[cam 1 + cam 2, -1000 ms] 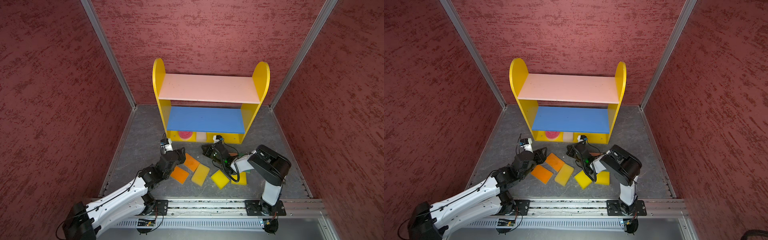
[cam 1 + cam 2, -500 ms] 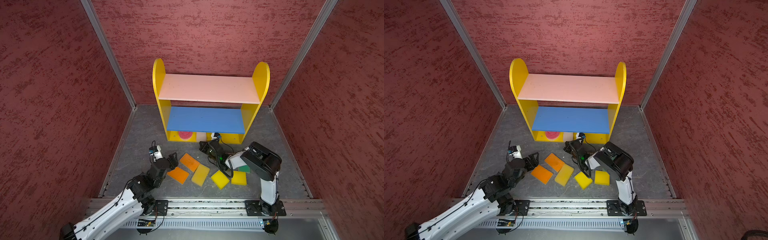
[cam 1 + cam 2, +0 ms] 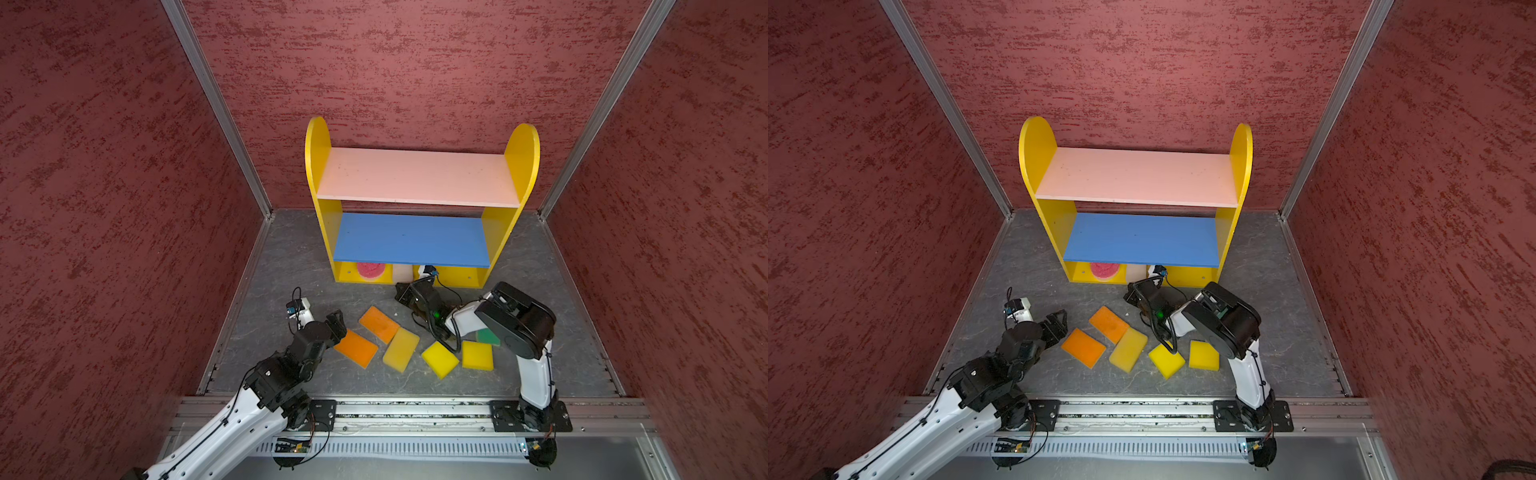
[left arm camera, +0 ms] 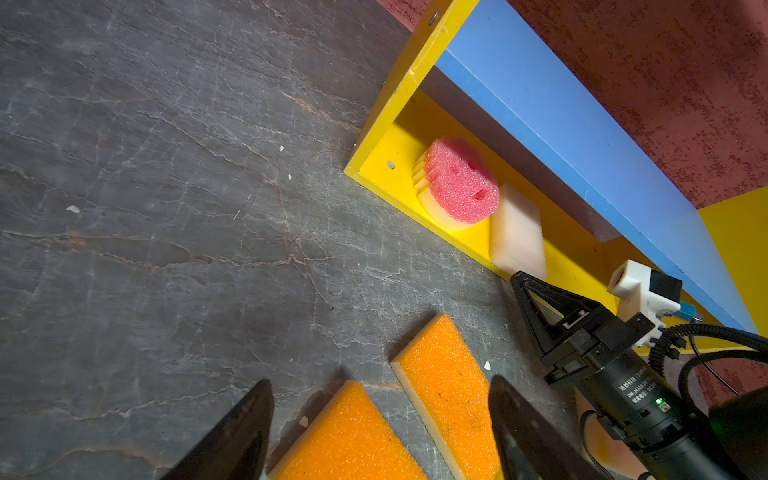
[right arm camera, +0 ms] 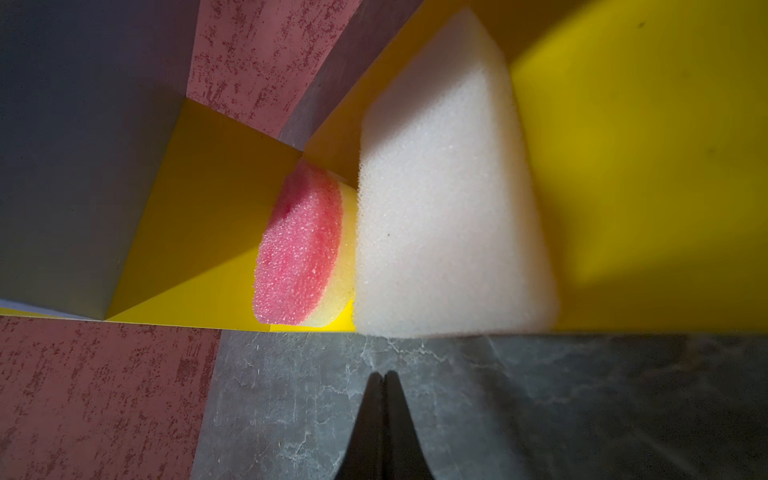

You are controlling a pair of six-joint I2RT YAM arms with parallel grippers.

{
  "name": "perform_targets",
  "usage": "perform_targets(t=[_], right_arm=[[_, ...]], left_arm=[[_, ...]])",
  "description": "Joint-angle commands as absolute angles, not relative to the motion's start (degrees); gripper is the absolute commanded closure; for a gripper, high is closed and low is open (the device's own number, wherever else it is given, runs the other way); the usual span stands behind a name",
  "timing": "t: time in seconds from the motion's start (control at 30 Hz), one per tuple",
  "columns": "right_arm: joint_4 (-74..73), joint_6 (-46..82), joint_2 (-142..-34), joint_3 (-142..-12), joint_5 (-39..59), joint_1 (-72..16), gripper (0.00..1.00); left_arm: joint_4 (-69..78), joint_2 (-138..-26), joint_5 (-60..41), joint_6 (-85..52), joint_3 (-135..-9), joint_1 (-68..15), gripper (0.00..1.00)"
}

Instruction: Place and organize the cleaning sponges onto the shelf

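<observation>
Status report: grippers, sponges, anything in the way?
Left gripper open beside nearer orange sponge. Right gripper shut, empty, facing off-white sponge in shelf. Nothing blocking.

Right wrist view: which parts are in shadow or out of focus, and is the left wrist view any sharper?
Right wrist view: the off-white sponge is brightly lit, the shelf beside it partly shadowed, the shut right gripper a dark, soft silhouette. Left wrist view: sharper, crisp on the orange sponge; only the open left gripper is dark and blurred.

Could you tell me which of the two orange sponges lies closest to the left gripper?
The orange sponge nearer the front rail, right beside the left gripper; the other orange sponge lies beyond it, toward the shelf.
</observation>
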State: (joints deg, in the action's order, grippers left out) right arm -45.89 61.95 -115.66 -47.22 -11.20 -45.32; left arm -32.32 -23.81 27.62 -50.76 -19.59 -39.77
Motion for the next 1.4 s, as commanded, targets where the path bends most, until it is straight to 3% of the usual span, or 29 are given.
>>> perform_targets(t=[0.0,0.9,1.37], right_arm=[[-45.09,62.84,-116.28,-48.78,-13.86,-45.29,1.0],[-48.62,65.52,-119.12,-50.14,-19.05,-44.49,1.0],[-49.08,65.01,-118.7,-48.67,-16.04,-44.47,1.0]], left_arm=[[-33.3,-23.37,26.81,-50.97,-18.98,-38.93,0.19],[-33.0,-24.33,23.61,-50.96,-19.01,-36.74,0.19],[-32.79,-24.42,23.38,-50.93,-18.64,-36.65,0.19]])
